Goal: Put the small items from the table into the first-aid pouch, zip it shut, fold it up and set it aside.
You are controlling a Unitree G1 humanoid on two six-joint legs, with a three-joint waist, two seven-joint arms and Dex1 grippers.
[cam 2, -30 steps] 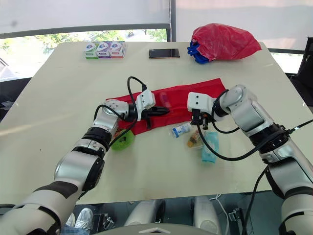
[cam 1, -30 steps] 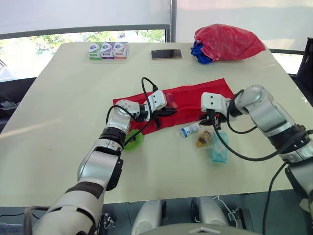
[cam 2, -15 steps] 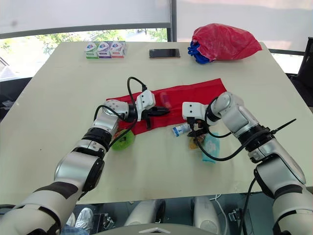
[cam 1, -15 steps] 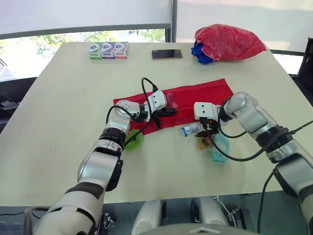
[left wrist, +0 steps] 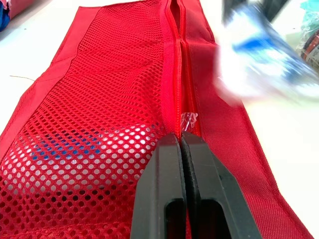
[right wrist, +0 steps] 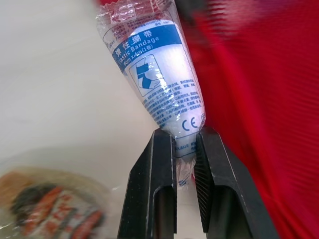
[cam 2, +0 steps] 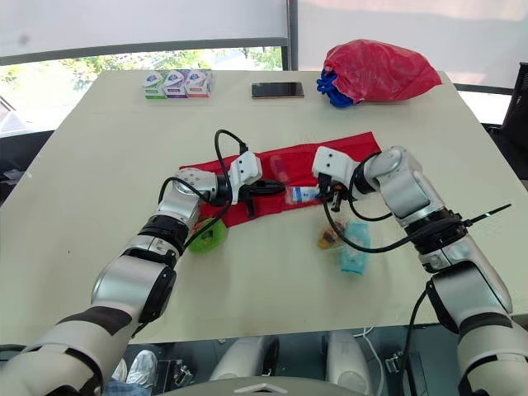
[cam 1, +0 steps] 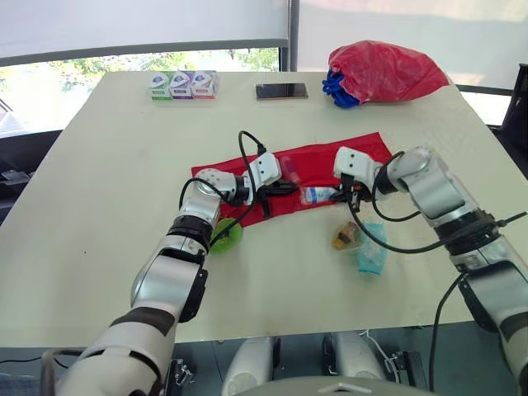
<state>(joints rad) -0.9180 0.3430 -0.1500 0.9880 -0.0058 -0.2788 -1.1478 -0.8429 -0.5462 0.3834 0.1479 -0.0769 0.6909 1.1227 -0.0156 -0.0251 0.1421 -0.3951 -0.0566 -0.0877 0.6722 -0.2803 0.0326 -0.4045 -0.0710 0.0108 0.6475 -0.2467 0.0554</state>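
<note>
1. First-aid pouch point(cam 1: 363, 157): red, lying flat and unfolded mid-table; mesh panel up; zip runs along its near side.
2. Left gripper point(cam 1: 282, 187): at the pouch's left part; fingers point(left wrist: 162, 164) together with their tips on the zip line; cannot tell whether fabric is pinched between them.
3. Right gripper point(right wrist: 184, 137): fingers clamped on one end of a wrapped bandage roll point(cam 1: 318, 195); the roll is over the pouch's near edge, just right of the left gripper.
4. On the table point(cam 1: 107, 190) near the pouch: an orange-printed packet point(cam 1: 345, 238) touching a teal packet point(cam 1: 371, 250), both to the right; a green item point(cam 1: 227, 235) to the left.
5. Far side of the table: three small boxes point(cam 1: 183, 85), a phone point(cam 1: 280, 91), a red bag point(cam 1: 384, 70).
</note>
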